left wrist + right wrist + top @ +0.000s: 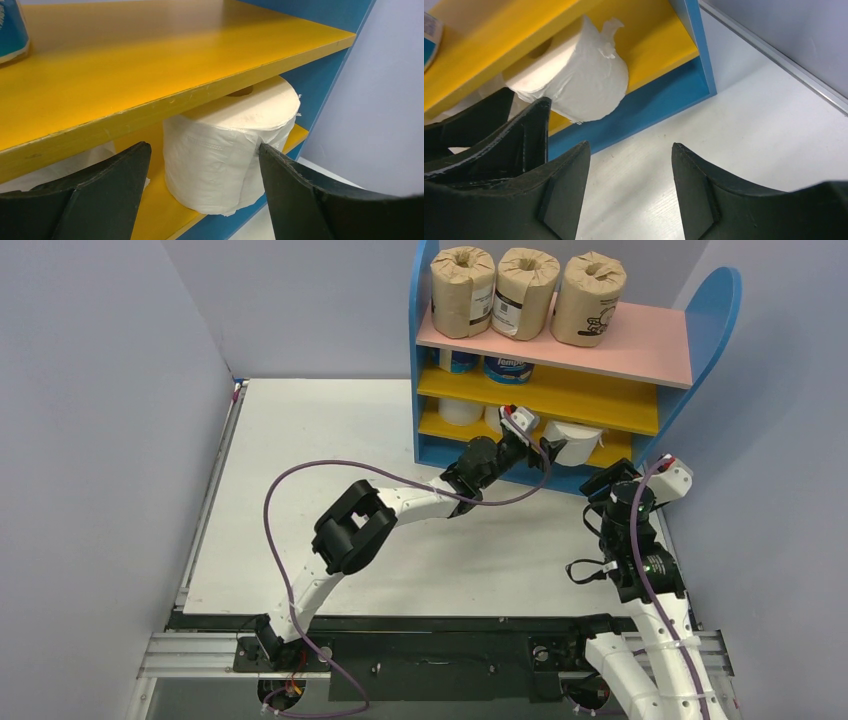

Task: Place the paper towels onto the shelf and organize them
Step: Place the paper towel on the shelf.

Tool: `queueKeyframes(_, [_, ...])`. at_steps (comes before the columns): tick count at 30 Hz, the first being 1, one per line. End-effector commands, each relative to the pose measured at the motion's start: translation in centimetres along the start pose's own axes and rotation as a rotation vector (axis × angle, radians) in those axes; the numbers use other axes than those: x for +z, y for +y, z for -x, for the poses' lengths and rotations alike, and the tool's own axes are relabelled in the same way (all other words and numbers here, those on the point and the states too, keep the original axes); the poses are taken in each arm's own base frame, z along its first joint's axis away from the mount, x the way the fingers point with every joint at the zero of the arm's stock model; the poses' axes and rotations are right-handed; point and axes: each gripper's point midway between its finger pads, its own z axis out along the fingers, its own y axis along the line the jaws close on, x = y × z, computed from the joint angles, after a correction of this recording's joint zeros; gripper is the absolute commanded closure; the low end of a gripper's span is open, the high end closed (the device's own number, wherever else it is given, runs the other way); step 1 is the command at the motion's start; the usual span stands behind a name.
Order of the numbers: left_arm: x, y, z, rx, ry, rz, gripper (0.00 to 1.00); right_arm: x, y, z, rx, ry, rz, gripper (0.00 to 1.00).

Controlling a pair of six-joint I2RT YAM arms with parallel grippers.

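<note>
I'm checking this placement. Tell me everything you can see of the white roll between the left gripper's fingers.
The white roll is plain unwrapped paper with a brownish hollow core on top and a ragged loose outer sheet. It stands upright on the bottom yellow board near its right end, just under the middle yellow board. The left gripper is open, a finger either side; contact is unclear.

White table (320, 440), shelf (420, 390) standing far right, perhaps touching back wall (320, 300)

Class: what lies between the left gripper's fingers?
A white roll, standing on the lowest yellow board; the left wrist view shows it.
</note>
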Motion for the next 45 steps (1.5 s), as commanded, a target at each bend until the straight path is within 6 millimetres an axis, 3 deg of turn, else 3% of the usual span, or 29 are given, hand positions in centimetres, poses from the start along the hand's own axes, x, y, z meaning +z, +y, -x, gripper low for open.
queueKeyframes(1, [0.5,1.0,1.0,0.012,-0.022,0.026,0.23,0.5,-0.1,0.2,0.018,-0.036,-0.015,0.43])
queueKeyframes(18, [-2.3,-1.1,6.4,0.001,-0.115,-0.036,0.20,1.2,0.3,-0.6,-0.013,-0.009,0.002,0.37])
queueKeyframes(19, [-2.9,-1.1,5.7,0.002,-0.095,-0.035,0.20,1.1,0.3,-0.6,-0.014,-0.009,0.008,0.35])
queueKeyframes(20, [-3.3,-1.3,7.2,0.001,-0.119,-0.036,0.20,1.1,0.5,-0.6,-0.012,-0.007,0.016,0.34])
queueKeyframes(21, [-4.3,-0.9,5.9,-0.001,-0.089,-0.024,0.20,1.1,0.6,-0.7,-0.009,-0.007,0.024,0.33])
queueKeyframes(22, [-5.0,-1.0,7.6,-0.005,-0.121,-0.020,0.20,1.1,0.8,-0.8,-0.006,-0.003,0.035,0.32])
queueKeyframes(23, [-6.2,-0.5,6.3,-0.017,-0.094,0.003,0.20,1.2,0.9,-1.0,0.003,-0.006,0.043,0.31])
queueKeyframes(24, [-6.9,-0.5,8.0,-0.023,-0.118,0.011,0.20,1.2,1.0,-1.1,0.010,-0.004,0.051,0.31])
queueKeyframes(25, [-8.2,0.0,6.8,-0.037,-0.086,0.039,0.20,1.3,1.0,-1.3,0.025,-0.009,0.056,0.30])
queueKeyframes(26, [-9.0,0.0,8.5,-0.048,-0.108,0.047,0.20,1.4,1.0,-1.3,0.042,-0.014,0.057,0.30])
queueKeyframes(27, [-10.4,0.5,6.9,-0.061,-0.062,0.075,0.20,1.6,0.9,-1.6,0.054,-0.020,0.059,0.30])
queueKeyframes(28, [-11.2,0.5,8.4,-0.070,-0.079,0.084,0.20,1.7,1.2,-1.3,0.071,-0.037,0.072,0.30])
queueKeyframes(29, [-12.5,1.1,6.9,-0.082,-0.027,0.118,0.20,1.9,1.2,-2.0,0.067,-0.028,0.081,0.31])
queueKeyframes(30, [-13.3,1.1,8.4,-0.090,-0.043,0.129,0.20,2.0,1.6,-1.8,0.069,-0.043,0.103,0.32])
queueKeyframes(31, [-14.6,1.9,6.7,-0.101,0.016,0.173,0.18,2.1,1.6,-2.3,0.063,-0.036,0.116,0.32])
queueKeyframes(32, [-15.5,2.3,8.2,-0.113,0.004,0.207,0.17,2.2,1.9,-2.3,0.061,-0.048,0.134,0.33])
queueKeyframes(33, [-16.8,3.1,6.5,-0.126,0.070,0.260,0.13,2.2,1.7,-2.9,0.052,-0.043,0.140,0.34])
queueKeyframes(34, [-18.0,3.7,7.4,-0.139,0.070,0.305,0.10,2.2,1.9,-3.0,0.036,-0.053,0.153,0.35])
queueKeyframes(35, [-19.1,4.2,6.3,-0.164,0.126,0.347,0.05,2.2,1.5,-3.2,0.028,-0.061,0.144,0.35])
queueKeyframes(36, [-20.3,4.8,7.4,-0.177,0.117,0.392,0.04,2.1,1.6,-3.4,0.018,-0.064,0.149,0.35])
queueKeyframes(37, [-21.4,5.2,6.5,-0.199,0.165,0.430,0.01,2.1,1.4,-3.6,0.014,-0.069,0.143,0.35])
queueKeyframes(38, [-22.6,5.6,7.4,-0.211,0.154,0.466,0.02,2.1,1.3,-3.7,0.009,-0.069,0.142,0.34])
queueKeyframes(39, [-23.7,5.9,6.7,-0.229,0.192,0.498,0.03,2.1,1.2,-3.9,0.004,-0.064,0.140,0.34])
queueKeyframes(41, [-25.9,6.2,8.3,-0.263,0.179,0.544,0.04,2.1,1.1,-4.5,-0.030,-0.033,0.140,0.34])
queueKeyframes(42, [-27.2,6.7,7.3,-0.268,0.218,0.583,0.04,2.2,1.0,-4.8,-0.042,-0.016,0.133,0.33])
queueKeyframes(43, [-28.0,6.7,8.4,-0.284,0.198,0.592,0.04,2.2,1.0,-5.1,-0.042,-0.008,0.132,0.32])
queueKeyframes(44, [-29.4,7.1,7.4,-0.293,0.238,0.633,0.04,2.4,1.0,-5.3,-0.023,-0.004,0.128,0.32])
queueKeyframes(45, [-30.2,7.2,8.2,-0.310,0.225,0.645,0.04,2.5,1.0,-5.4,-0.006,-0.005,0.130,0.32])
